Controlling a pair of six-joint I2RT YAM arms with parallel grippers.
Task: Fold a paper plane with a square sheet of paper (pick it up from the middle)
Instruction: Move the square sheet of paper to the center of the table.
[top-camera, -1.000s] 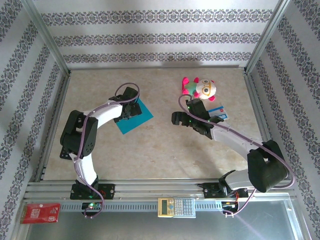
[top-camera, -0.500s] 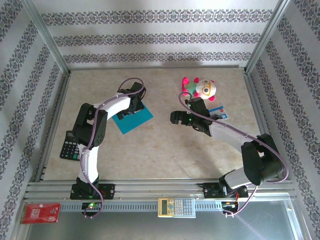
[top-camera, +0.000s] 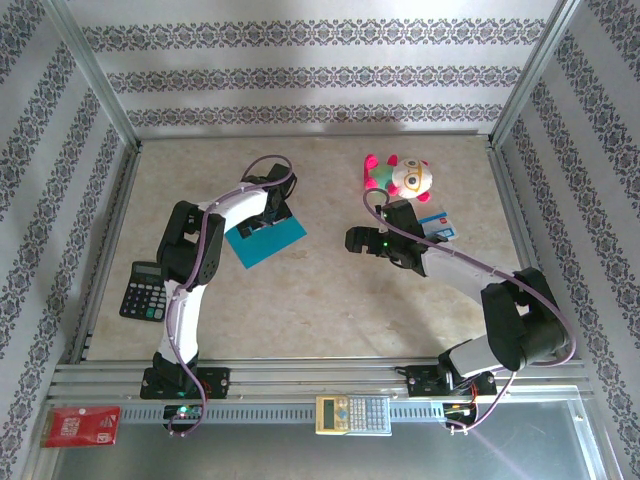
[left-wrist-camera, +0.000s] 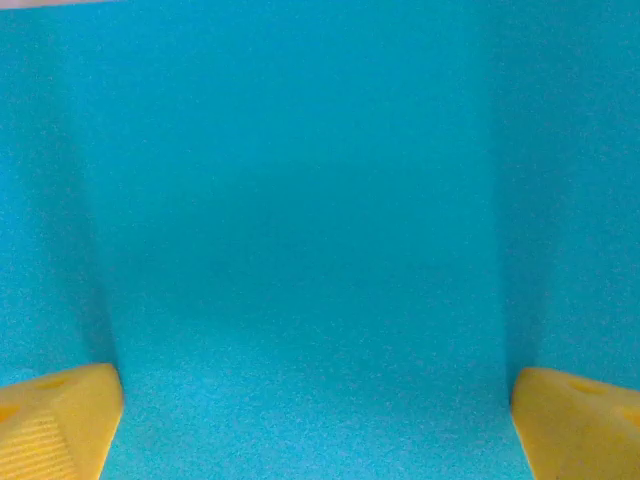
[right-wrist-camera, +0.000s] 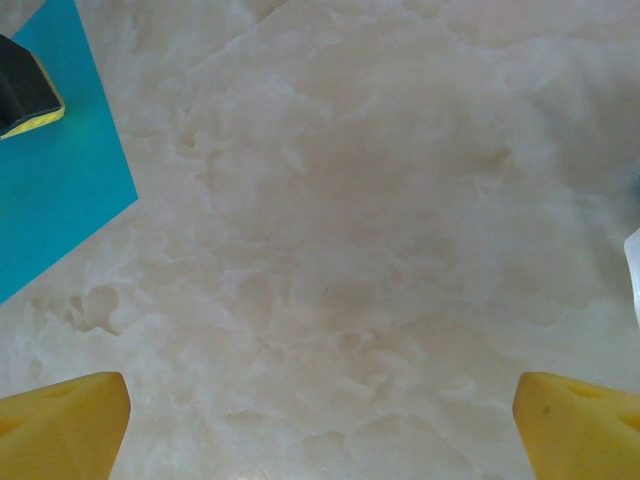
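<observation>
The square sheet of paper (top-camera: 275, 243) is plain teal and lies flat and unfolded on the marble table, left of centre. My left gripper (top-camera: 258, 222) hovers right over its far-left part. In the left wrist view the sheet (left-wrist-camera: 320, 200) fills the frame, and the left gripper (left-wrist-camera: 318, 430) is open, its yellow fingertips (left-wrist-camera: 55, 420) wide apart with nothing between them. My right gripper (top-camera: 352, 240) is open over bare table to the right of the sheet, holding nothing. Its wrist view catches the sheet's corner (right-wrist-camera: 50, 190). The paper plane is out of view.
A plush toy (top-camera: 400, 177) and a white-and-blue card (top-camera: 437, 222) lie behind the right arm. A black calculator (top-camera: 145, 291) sits at the left. A second calculator (top-camera: 352, 413) and a red packet (top-camera: 80, 425) rest on the front rail. Metal frame posts bound the table.
The left arm's elbow swung back and right, uncovering the black calculator, while its gripper edged farther back over the sheet. The right gripper barely shifted.
</observation>
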